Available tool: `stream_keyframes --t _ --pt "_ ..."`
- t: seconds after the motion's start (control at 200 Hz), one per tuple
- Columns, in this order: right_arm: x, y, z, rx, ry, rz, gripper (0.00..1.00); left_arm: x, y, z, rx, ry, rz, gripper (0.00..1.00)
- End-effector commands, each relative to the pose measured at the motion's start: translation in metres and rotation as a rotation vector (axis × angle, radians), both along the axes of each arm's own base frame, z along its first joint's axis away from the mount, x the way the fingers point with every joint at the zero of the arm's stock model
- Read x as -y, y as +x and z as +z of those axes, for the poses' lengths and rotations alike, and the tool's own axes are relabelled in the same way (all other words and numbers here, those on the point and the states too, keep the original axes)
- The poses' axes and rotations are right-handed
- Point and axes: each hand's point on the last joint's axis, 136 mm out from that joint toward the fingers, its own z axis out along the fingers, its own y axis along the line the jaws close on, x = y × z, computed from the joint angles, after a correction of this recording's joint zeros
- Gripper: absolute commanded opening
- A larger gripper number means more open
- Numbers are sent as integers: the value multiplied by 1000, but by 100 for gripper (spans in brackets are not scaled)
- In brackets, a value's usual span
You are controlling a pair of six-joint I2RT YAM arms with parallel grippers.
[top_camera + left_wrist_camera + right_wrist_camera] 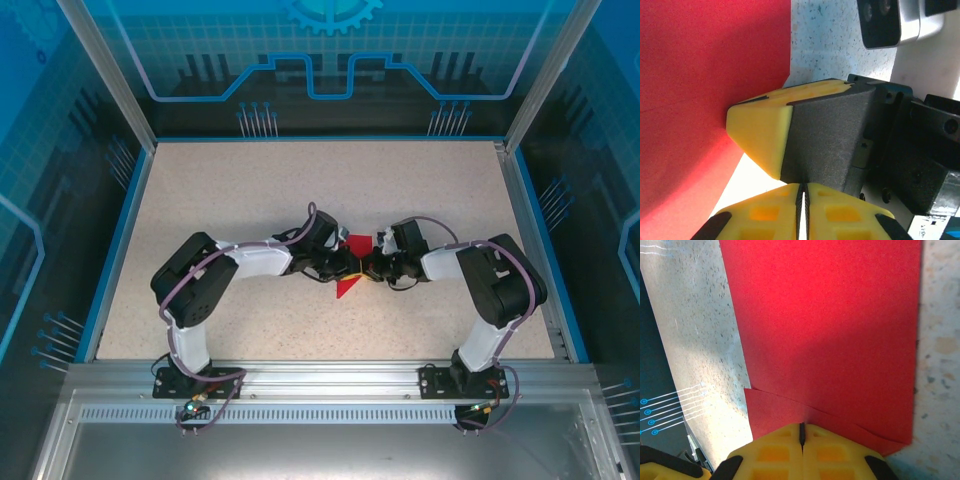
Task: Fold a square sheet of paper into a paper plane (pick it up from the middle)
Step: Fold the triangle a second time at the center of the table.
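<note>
Looks like early days here: the square sheet of paper (830, 330) sits mid tabletop (250, 190) with only one overlapping fold showing and no dart yet, the right hand (801, 432) clamped shut at its creased edge, the left hand (801, 192) with pads together beside it.

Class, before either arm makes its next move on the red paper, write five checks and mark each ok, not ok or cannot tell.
1. The square sheet of paper sits on the table between both arms: ok.
2. A fold is in place, with a layer edge showing: ok.
3. The right tool is shut, its tip on the sheet: ok.
4. The left tool is free of the sheet: cannot tell.
5. The tools clear each other: cannot tell.
</note>
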Motion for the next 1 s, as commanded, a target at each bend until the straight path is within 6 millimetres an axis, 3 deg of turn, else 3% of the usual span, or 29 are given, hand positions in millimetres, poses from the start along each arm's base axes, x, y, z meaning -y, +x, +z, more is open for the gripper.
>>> stream_keyframes --t 0.0,0.125,0.27,0.61,0.995 --pt "20 -13 -28 -77 -89 -41 0 -9 -13 -37 -102 65 25 14" --pt "22 -12 -28 -79 -91 -47 0 -22 -28 -48 -126 92 25 14" --pt "24 -11 -28 -80 -88 -52 0 -28 -35 -46 -111 76 27 14" --pt "24 -11 -27 -80 -85 -50 0 -22 -27 -35 -76 61 34 13" --pt "24 -9 -25 -80 -85 -46 0 -60 -64 -66 -166 175 53 12"
